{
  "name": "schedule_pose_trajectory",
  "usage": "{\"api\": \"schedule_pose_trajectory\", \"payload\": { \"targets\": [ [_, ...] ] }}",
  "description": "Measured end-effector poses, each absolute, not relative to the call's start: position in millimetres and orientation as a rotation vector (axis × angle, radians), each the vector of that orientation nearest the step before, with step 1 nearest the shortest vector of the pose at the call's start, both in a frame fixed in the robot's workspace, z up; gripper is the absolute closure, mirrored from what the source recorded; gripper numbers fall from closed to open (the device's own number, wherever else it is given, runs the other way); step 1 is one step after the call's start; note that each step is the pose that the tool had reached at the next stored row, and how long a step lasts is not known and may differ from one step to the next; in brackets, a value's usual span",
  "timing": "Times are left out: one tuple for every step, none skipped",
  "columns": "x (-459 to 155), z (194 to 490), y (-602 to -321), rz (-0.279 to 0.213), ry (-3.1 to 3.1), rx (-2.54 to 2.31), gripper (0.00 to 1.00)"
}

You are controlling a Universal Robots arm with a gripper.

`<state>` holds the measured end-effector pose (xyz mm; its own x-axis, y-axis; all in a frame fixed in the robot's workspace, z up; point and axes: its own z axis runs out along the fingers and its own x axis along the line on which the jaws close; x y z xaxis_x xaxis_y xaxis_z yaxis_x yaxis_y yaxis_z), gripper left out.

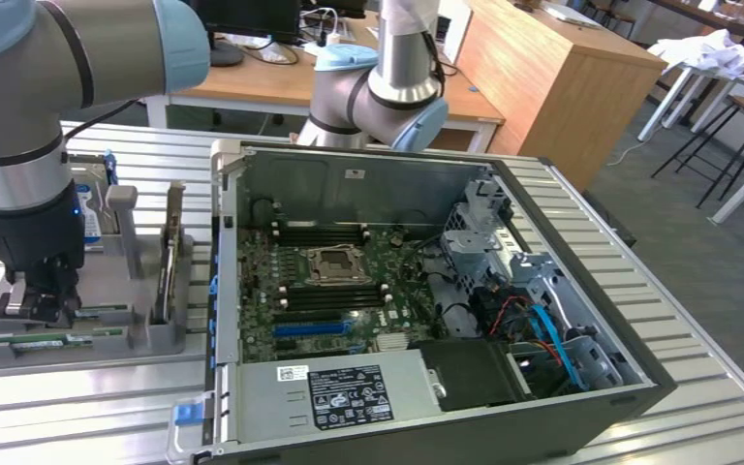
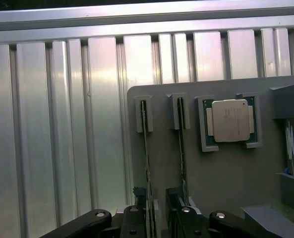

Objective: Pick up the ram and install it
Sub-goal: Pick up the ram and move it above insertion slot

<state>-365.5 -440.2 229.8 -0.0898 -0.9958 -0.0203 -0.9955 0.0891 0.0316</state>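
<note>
The ram [image 2: 146, 148] stands on edge in its slot in the grey holder [image 2: 226, 193], and from the wrist we look straight along its thin top edge. It is the stick nearer the holder's outer rim; on the exterior view it is the nearer green strip [image 1: 49, 339]. Right beside it, parallel, runs the twin stick [image 2: 182, 148], seated in a slot of its own.

The gripper [image 2: 155, 206] is down over the ram with its jaws part open. One black finger [image 2: 136, 210] sits on the outer side of the stick, the other between the two sticks, and nothing is clamped. Whether the pads touch the board, I cannot tell.

Beyond the twin, a silver-lidded processor [image 2: 230, 120] lies flat in its pocket. The holder rests on the ribbed metal bench [image 1: 88, 417], at the exterior view's left, with the gripper [image 1: 36, 308] low over it.

To the exterior view's right, close beside the holder, an open computer case [image 1: 631, 387] lies on its side, motherboard [image 1: 386, 325] up, with long black memory slots [image 1: 326, 232] flanking the central socket [image 1: 334, 263].
</note>
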Motion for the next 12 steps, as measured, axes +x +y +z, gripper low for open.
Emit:
{"api": "schedule_pose_trajectory", "payload": {
  "targets": [
    [-365.5, 229.8, -440.2, -0.058, -2.314, 2.115, 0.7],
    [-365.5, 229.7, -440.2, -0.058, -2.314, 2.115, 0.7],
    [-365.5, 229.7, -440.2, -0.058, -2.314, 2.115, 0.7],
    [-365.5, 229.7, -440.2, -0.058, -2.313, 2.116, 0.7],
    [-365.5, 229.6, -440.2, -0.058, -2.31, 2.119, 0.7],
    [-365.5, 229.5, -440.2, -0.058, -2.306, 2.124, 0.7],
    [-365.5, 229.5, -440.2, -0.058, -2.302, 2.128, 0.7],
    [-365.5, 229.5, -440.2, -0.058, -2.301, 2.128, 0.7],
    [-365.5, 229.4, -440.2, -0.058, -2.301, 2.129, 0.7],
    [-365.5, 229.4, -440.2, -0.058, -2.301, 2.129, 0.7],
    [-365.5, 229.4, -440.2, -0.058, -2.301, 2.129, 0.7],
    [-365.5, 229.0, -440.2, -0.058, -2.301, 2.129, 0.7]
  ]
}}
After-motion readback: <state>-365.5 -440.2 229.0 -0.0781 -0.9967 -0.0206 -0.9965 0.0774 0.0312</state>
